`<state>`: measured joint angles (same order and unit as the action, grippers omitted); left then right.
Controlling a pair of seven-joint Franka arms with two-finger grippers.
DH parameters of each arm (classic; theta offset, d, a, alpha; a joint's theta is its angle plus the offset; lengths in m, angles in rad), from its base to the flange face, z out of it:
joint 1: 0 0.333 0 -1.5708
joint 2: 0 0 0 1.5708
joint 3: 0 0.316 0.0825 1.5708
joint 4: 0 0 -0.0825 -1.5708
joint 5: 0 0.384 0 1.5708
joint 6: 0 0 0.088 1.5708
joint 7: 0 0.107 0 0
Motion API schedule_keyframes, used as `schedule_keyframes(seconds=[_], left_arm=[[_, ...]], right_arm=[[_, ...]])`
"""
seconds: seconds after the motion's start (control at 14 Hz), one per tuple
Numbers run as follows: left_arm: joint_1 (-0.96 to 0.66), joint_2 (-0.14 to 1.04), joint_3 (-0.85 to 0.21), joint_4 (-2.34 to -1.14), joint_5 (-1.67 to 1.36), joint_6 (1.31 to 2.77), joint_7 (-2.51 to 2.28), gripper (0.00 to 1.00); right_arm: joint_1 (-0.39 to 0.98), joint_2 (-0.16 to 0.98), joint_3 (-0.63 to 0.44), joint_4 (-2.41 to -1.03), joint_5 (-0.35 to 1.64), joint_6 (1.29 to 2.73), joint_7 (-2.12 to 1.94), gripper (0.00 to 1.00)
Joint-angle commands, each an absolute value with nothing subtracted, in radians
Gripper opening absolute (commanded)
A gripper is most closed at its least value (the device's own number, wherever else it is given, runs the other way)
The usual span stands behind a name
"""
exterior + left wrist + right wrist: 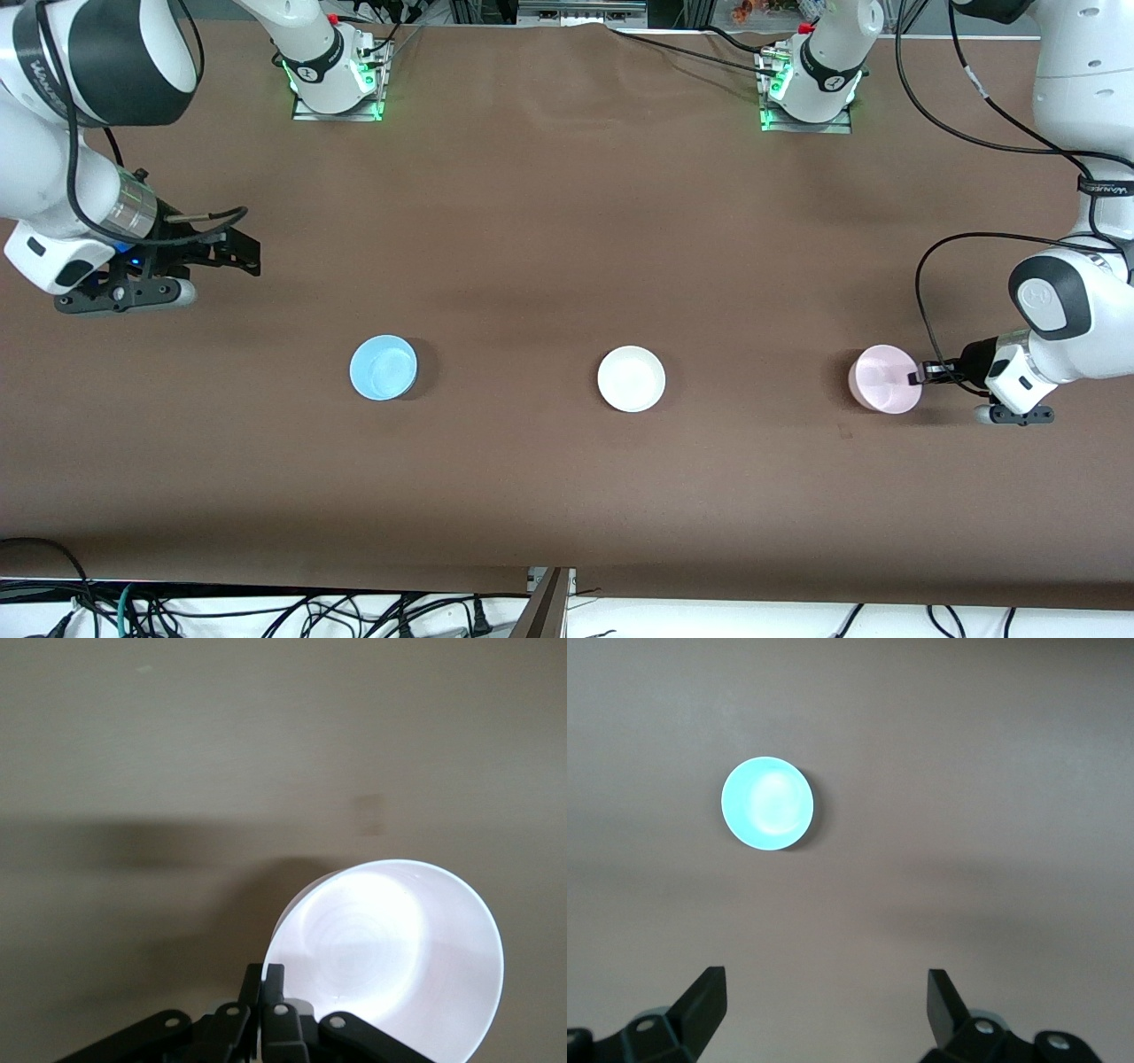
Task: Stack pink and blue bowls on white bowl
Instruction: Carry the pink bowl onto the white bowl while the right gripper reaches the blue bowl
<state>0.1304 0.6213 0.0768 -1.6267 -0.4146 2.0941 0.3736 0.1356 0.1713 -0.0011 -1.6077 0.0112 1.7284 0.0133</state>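
Observation:
The pale pink bowl (881, 379) is at the left arm's end of the table. My left gripper (916, 377) is shut on its rim at the side toward that end, and the bowl tilts. In the left wrist view the bowl (390, 957) looks almost white, with my gripper (273, 973) pinching its rim. I cannot tell whether its base touches the table. The white bowl (631, 378) sits upright mid-table. The sky-blue bowl (383, 368) sits toward the right arm's end and shows in the right wrist view (767, 804). My right gripper (248, 255) hangs open and empty over bare table, waiting (824, 979).
All three bowls lie in one row across the brown table (567, 221). The arm bases (332, 75) (811, 84) stand along the edge farthest from the front camera. Cables (266, 611) and a dark bracket (545, 602) lie past the nearest edge.

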Motion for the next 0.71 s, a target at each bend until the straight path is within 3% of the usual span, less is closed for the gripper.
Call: schedule_keyframes(seconds=[0.0,0.36,0.64], left_arm=[[0.072,0.589,0.025,-1.575,-0.433,2.034,0.238,0.0],[-0.133,0.6,-0.029,-1.508,-0.367,2.052,-0.096,0.0],[-0.242,0.644,-0.084,-1.508,-0.365,2.183,-0.28,0.0]], right_arm=[[0.137,0.202,-0.002,-1.578,0.012,1.736,0.003,1.0],[0.137,0.311,-0.002,-1.58,0.012,1.759,-0.002,1.0],[0.141,0.455,0.002,-1.589,0.024,1.958,0.003,1.0]])
